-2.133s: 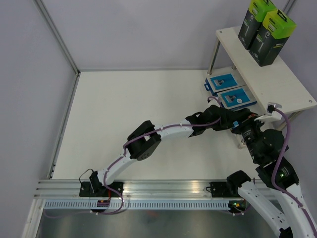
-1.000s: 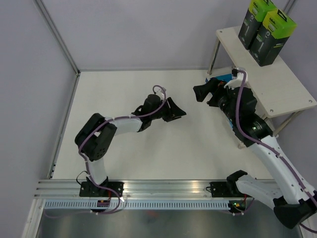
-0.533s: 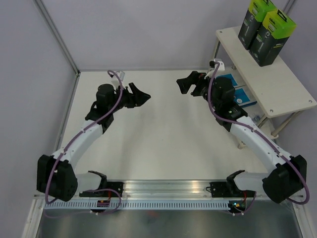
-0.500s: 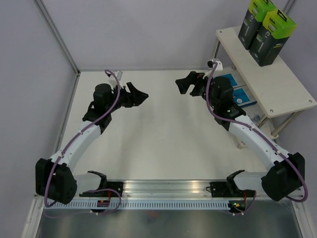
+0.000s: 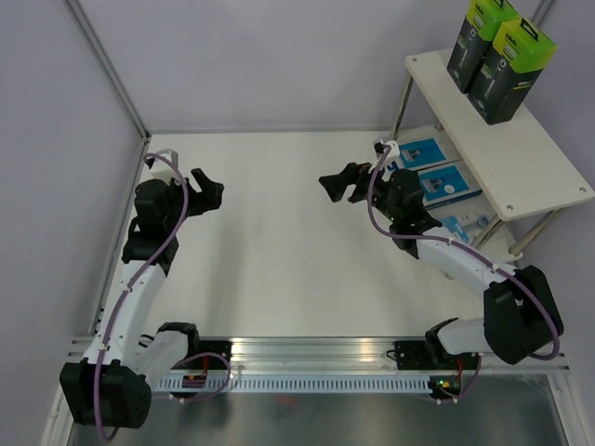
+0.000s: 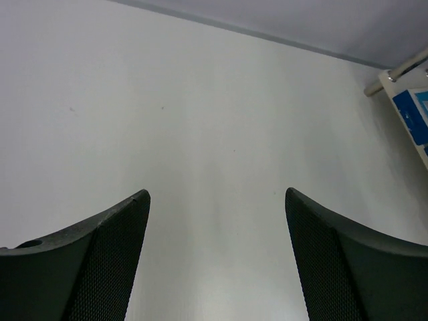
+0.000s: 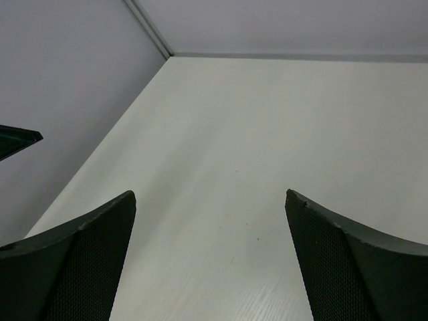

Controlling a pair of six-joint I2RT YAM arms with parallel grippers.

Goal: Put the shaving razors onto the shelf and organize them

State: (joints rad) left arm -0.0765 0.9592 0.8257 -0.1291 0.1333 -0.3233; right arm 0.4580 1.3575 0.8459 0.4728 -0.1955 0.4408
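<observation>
Lime-topped black boxes (image 5: 507, 79) stand together on the shelf (image 5: 539, 163).

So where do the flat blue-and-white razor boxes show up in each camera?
Top external: blue-and-white boxes on the lower board of the shelf, right of centre.
Left wrist: a blue sliver of them at the right edge, upper half.
Right wrist: not in it.
Shared landmark: the white table meeting the grey back wall.

We see a white table (image 5: 279, 269) bordered by grey walls (image 5: 260, 56) at 9 and 12 o'clock. A silver rail (image 5: 316, 351) runs along its 6 o'clock edge. A metal post (image 5: 107, 65) stands at 10 o'clock.
</observation>
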